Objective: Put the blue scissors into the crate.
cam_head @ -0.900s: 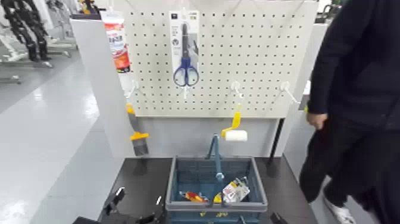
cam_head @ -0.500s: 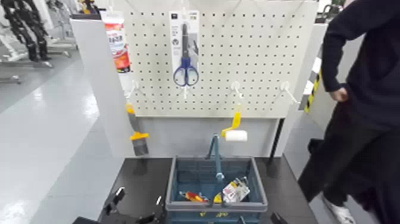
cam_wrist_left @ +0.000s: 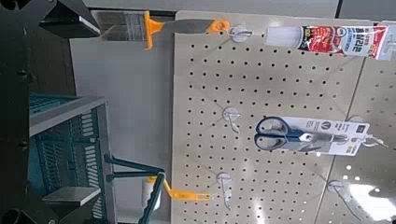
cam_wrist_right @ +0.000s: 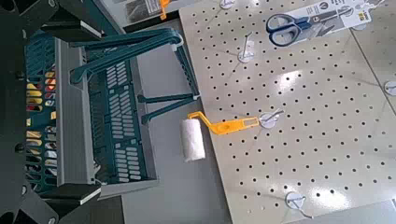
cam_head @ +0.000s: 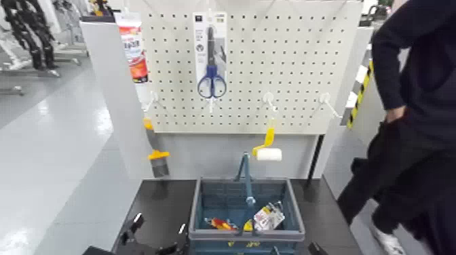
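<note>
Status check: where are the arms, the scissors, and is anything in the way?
Left gripper parked low beside crate. Blue scissors hanging on pegboard. Person standing right of board.

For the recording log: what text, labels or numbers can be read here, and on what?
None is readable.
Blue scissors card: print too small.
Red and white tube on the pegboard: lettering blurred.
Packets in the crate: print blurred.

Three views, shared pegboard (cam_head: 285, 61)
</note>
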